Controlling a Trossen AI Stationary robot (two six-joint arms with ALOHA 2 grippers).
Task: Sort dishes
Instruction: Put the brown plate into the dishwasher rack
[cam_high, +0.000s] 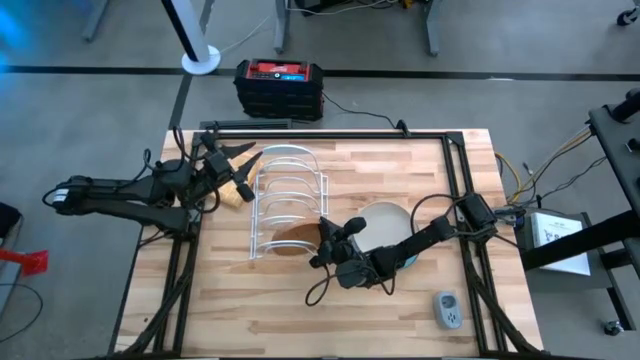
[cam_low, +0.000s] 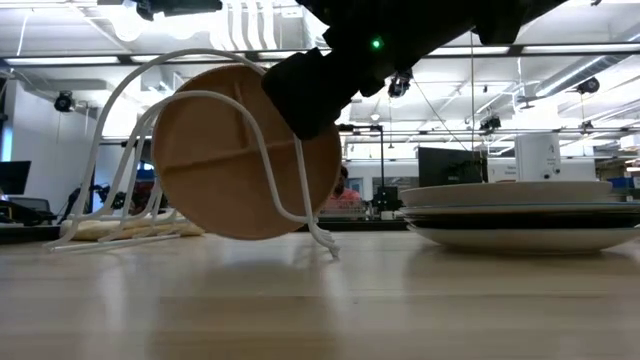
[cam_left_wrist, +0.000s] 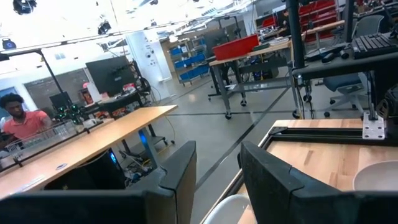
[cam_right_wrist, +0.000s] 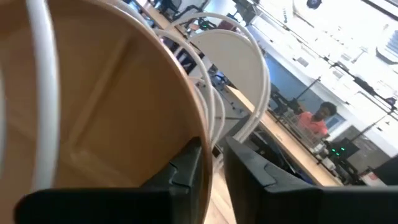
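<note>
A brown wooden divided plate stands tilted in the near slot of the white wire rack, with its lower rim on the table. My right gripper is at the plate's upper rim, slightly open, with one finger on each side of the rim. An off-white plate stands in a farther slot. A stack of plates lies flat to the right of the rack, an off-white one on top. My left gripper waits open and level at the rack's far left, holding nothing. My right gripper comes level from the table's right side, its fingers astride the wooden plate's upper rim. A gap shows between the rim and one finger. The other finger lies close to the plate's face, but I cannot tell whether it touches. The plate rests in the rack.
A tan block lies by the rack's left side, under my left arm. A small grey device sits near the table's front right corner. Black frame rails border the tabletop. Bare wood lies in front of the rack.
</note>
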